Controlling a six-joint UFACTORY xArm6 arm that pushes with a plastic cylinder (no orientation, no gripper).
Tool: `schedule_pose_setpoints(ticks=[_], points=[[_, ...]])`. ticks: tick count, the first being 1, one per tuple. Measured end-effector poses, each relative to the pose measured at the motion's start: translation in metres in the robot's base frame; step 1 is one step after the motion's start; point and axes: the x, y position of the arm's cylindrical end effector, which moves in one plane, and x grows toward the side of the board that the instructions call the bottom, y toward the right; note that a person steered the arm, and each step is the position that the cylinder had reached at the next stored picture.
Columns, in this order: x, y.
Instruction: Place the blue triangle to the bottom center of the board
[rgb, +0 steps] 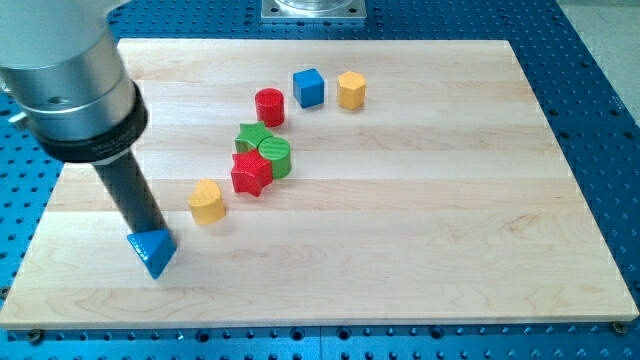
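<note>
Contact looked possible between my tip and the blue triangle: the end effector, a plain dark rod with no jaws to part or close, came down from the view's upper left, and its lower end seemed to meet the block's upper edge, so the very end was partly hidden behind the blue. The triangle lay directly below the tip, toward the view's bottom, near the tabletop's lower left corner and well left of the bottom centre. Its flat top face showed as a wedge, with one corner aimed down at the view's bottom edge and the broad side up toward the rod; its long axis seemed to run roughly from the view's upper left to lower right, though that was hard to judge.

A yellow heart-like block sat near, up and to the right. Further up stood a red star touching a green cylinder and a green star, then a red cylinder, a blue cube and a yellow hexagonal block.
</note>
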Motion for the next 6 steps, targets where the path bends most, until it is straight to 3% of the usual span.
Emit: schedule_pose_setpoints(ticks=[1,2,4,5,6], points=[[-0.004,-0.05],[0.016,-0.064],[0.02,0.026],[0.025,0.048],[0.058,0.04]])
